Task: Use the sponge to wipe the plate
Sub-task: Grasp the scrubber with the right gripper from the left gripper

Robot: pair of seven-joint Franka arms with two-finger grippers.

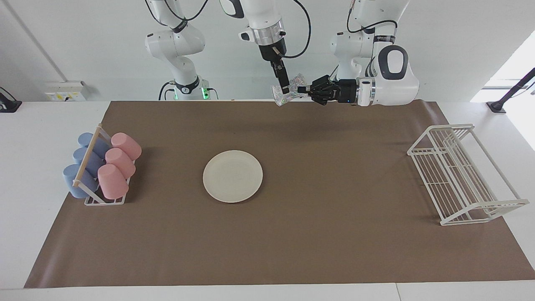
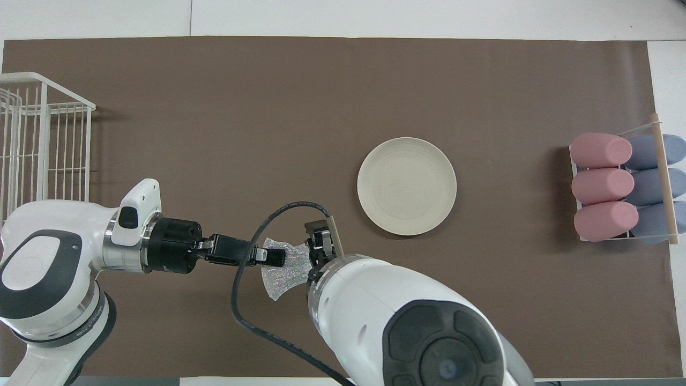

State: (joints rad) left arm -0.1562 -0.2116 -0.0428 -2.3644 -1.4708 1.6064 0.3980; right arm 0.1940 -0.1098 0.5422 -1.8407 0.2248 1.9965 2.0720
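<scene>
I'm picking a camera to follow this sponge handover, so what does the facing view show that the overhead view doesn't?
Facing view only: the right arm's base, the whole wire rack, and the sponge up in the air, clear of the mat. Overhead view only: the right arm's big body covering part of the sponge and the mat beneath. Both: the left gripper shut on the sponge, the open right gripper at it, the bare plate, and the cups.

Looks like a robotics lab to me, not a real kitchen. Two white arms are bolted at a plain white table (image 1: 25,167) covered by a brown paper mat (image 1: 317,251), bare white walls, with staged dishware props on the mat.
</scene>
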